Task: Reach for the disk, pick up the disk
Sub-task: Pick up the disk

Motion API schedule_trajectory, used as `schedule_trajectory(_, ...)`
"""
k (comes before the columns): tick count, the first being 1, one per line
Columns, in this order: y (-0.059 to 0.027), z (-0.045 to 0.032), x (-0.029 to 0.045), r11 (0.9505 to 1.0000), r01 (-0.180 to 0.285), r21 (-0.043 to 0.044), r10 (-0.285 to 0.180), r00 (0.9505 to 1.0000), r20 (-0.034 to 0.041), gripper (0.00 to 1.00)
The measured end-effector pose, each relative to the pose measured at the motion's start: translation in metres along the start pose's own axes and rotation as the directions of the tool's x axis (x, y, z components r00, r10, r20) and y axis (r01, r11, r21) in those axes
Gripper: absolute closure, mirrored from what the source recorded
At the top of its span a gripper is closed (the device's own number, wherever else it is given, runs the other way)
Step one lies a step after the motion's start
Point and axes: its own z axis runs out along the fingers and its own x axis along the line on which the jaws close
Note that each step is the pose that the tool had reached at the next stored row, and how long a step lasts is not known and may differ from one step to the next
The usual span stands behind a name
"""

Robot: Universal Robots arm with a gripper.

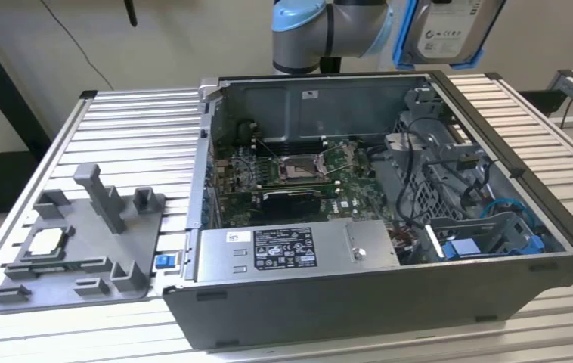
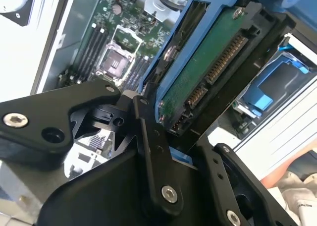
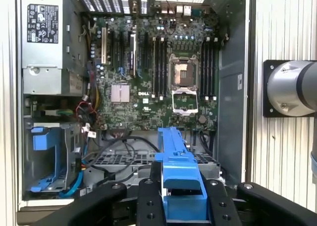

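Closest to the lens in both wrist views, the black fingers [image 2: 148, 151] of the gripper [image 3: 181, 196] were clamped on the disk [image 2: 208, 62], one finger on each side of its bright blue bracket. The disk hung in the air above the open computer case [image 1: 367, 302], clear of everything inside it. In the second wrist view its green circuit side and the connector along its edge faced the camera, while its far end ran out of the picture. In the first wrist view it was seen edge-on, so little more than the blue bracket [image 3: 181, 186] could be made out. In the exterior view the disk [image 1: 446, 30] sat high at the picture's upper edge beside the arm [image 1: 317, 26], its label side showing and its top cut off; the fingers themselves were hard to make out there. Below lay the green motherboard [image 3: 158, 77] with its bare processor socket [image 3: 184, 70], and a tangle of black cables [image 3: 119, 151] hid part of the case floor. A blue drive bay [image 3: 47, 159] stood in one corner of the case, next to the grey power supply [image 1: 286, 253]. The case rested on the slatted metal tabletop [image 1: 135, 128], and toward the exterior view's left a grey fixture [image 1: 80, 234] held a small square chip [image 1: 44, 240].
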Motion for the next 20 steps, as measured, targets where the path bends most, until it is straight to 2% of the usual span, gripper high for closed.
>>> schedule_trajectory(7,-0.0019,-0.0018,0.0245,1.0000,0.000,-0.0016,0.000,1.0000,-0.0015,1.00)
schedule_trajectory(11,-0.0021,-0.0027,0.0370,1.0000,-0.001,-0.0014,0.001,1.0000,-0.0099,1.00)
schedule_trajectory(15,-0.0023,-0.0025,0.0484,1.0000,-0.001,-0.0012,0.001,0.9998,-0.0216,1.00)
schedule_trajectory(20,-0.0027,-0.0004,0.0639,1.0000,-0.001,-0.0011,0.001,0.9996,-0.0273,1.00)
